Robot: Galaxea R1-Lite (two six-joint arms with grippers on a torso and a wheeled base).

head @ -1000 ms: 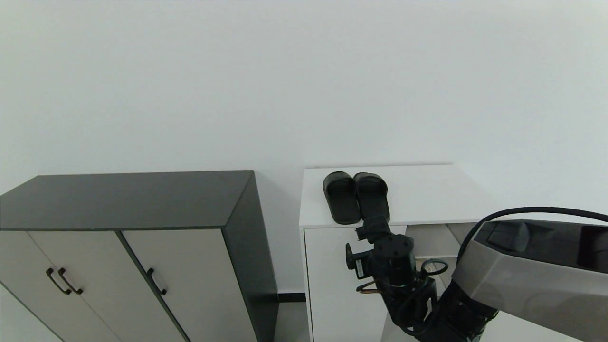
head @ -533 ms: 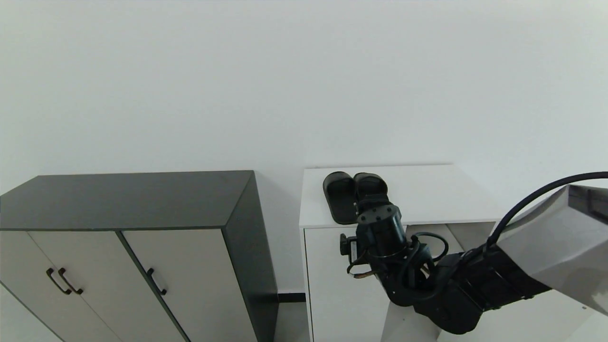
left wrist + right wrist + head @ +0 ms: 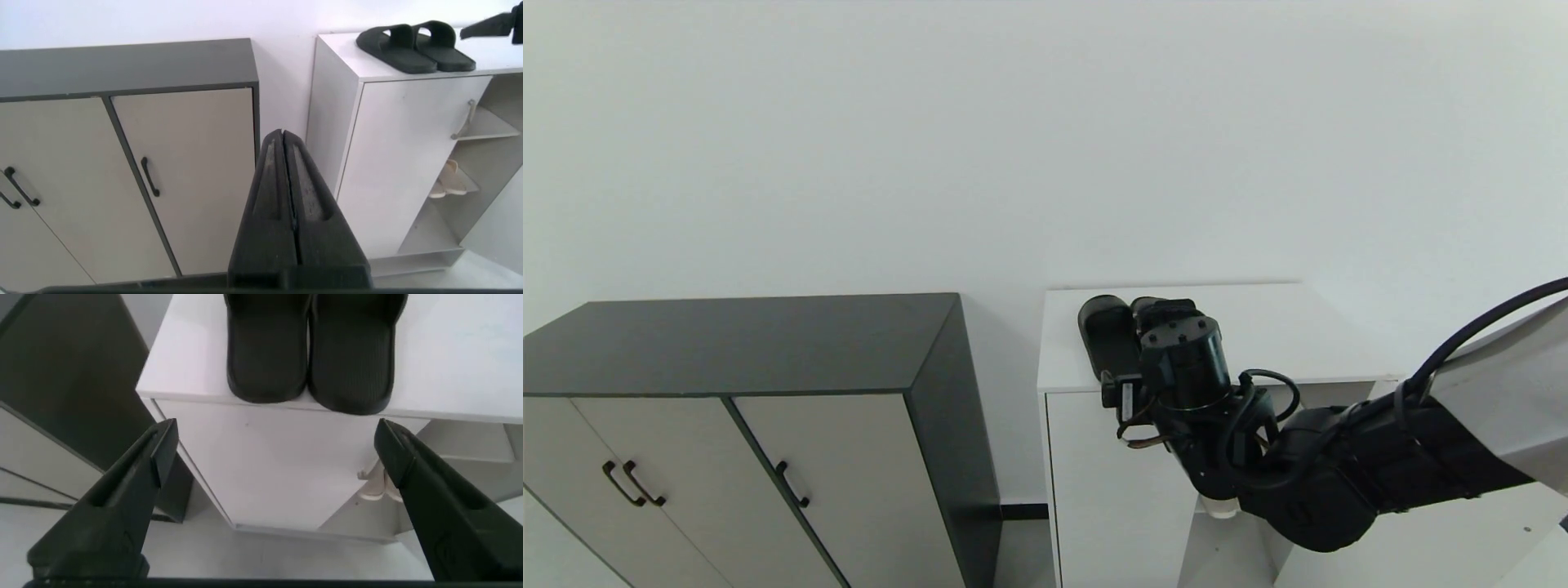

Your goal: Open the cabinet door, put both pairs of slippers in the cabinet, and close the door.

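Note:
A pair of black slippers [image 3: 1107, 335] lies side by side at the front left of the white cabinet's top [image 3: 1274, 335]. My right gripper [image 3: 1168, 309] hangs at the heel of the right slipper, which the wrist partly hides. In the right wrist view the right gripper [image 3: 276, 431] is wide open, with the black slippers [image 3: 310, 343] just ahead of its fingers. The white cabinet [image 3: 392, 163] has its left door shut and its right side open. A pale pair of slippers [image 3: 448, 180] rests on a shelf inside. My left gripper [image 3: 283, 137] is shut on nothing, low and away from both cabinets.
A wider cabinet with a dark top [image 3: 735, 343] and shut pale doors with dark handles [image 3: 792, 483] stands left of the white one, a narrow gap between them. A plain white wall runs behind both.
My right arm has risen and pushed forward, from below the white cabinet's top edge to over the right black slipper's heel. The slippers have not moved.

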